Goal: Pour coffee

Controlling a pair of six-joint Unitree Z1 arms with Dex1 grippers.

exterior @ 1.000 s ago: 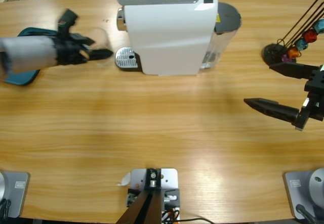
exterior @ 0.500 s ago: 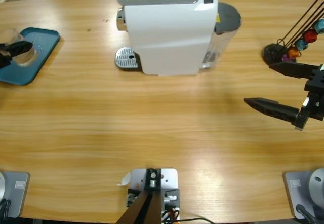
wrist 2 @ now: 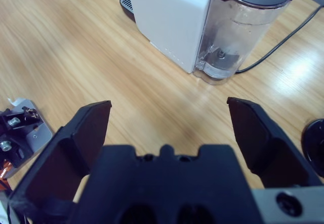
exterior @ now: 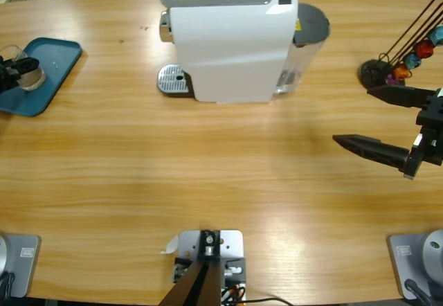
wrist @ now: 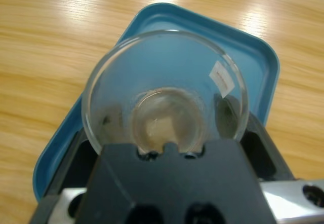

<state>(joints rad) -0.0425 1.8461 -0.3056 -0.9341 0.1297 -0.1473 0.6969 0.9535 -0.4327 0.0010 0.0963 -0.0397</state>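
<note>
A clear glass cup stands on or just over the teal tray at the table's far left. My left gripper is shut on it, one black jaw on each side of the cup's base. The cup looks empty. The white coffee machine stands at the back middle, with its round metal drip plate on its left. My right gripper hangs open over the table at the right, with nothing between its jaws.
A clear water tank sits on the machine's right side, and a black cable trails from it. A wire rack of coloured capsules stands at the back right. Bare wood lies in front of the machine.
My left arm has carried the glass cup from beside the drip plate leftward to the teal tray. The right arm has not moved.
</note>
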